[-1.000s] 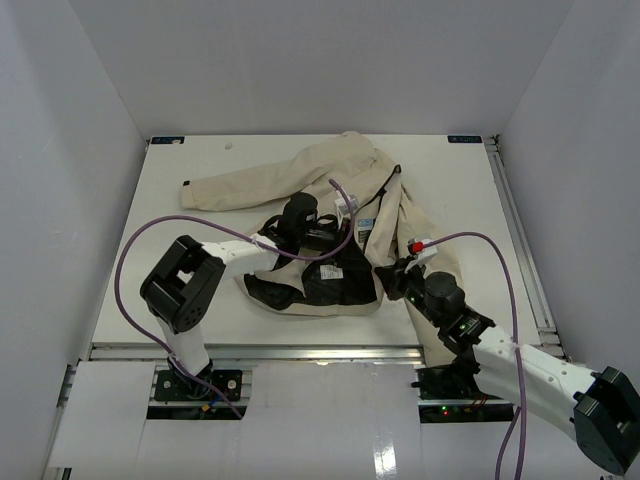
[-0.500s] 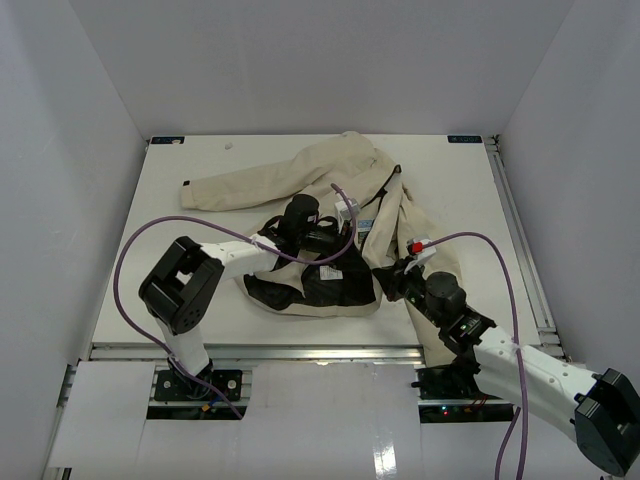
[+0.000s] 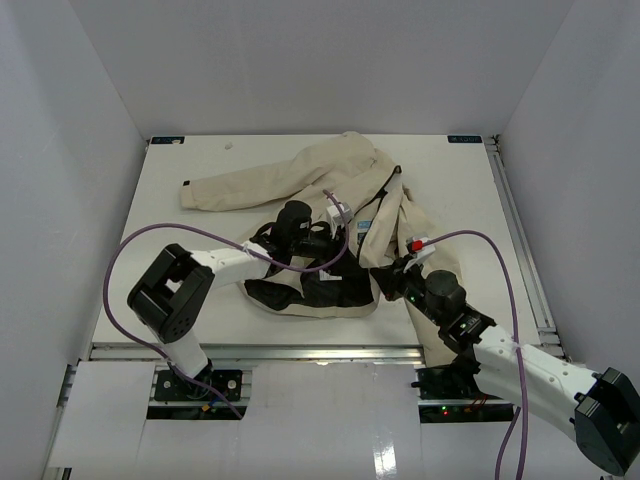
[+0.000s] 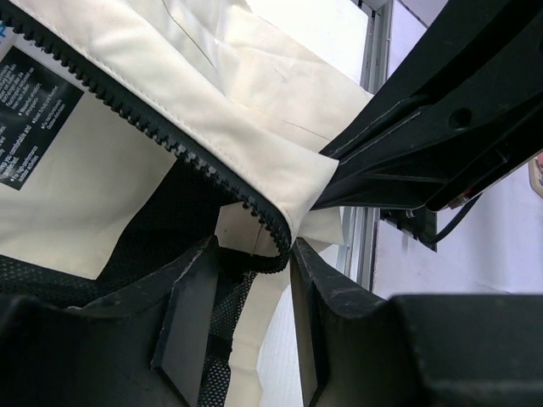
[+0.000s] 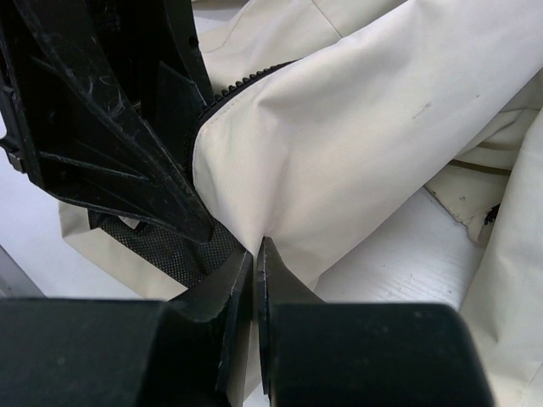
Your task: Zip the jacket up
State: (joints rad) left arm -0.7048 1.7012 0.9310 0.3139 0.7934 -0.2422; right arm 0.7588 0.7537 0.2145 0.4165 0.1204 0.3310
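The jacket [image 3: 330, 165] lies unzipped; your left tool [image 4: 250, 322] parted around its zipper end [image 4: 270, 246]; right tool [image 5: 255, 280] pinching hem [image 5: 254, 212].

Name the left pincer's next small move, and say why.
Probably close the left pincer on the zipper edge: its toothed end sits between the open fingers, ungripped, while the right pincer looks shut on the jacket fabric.
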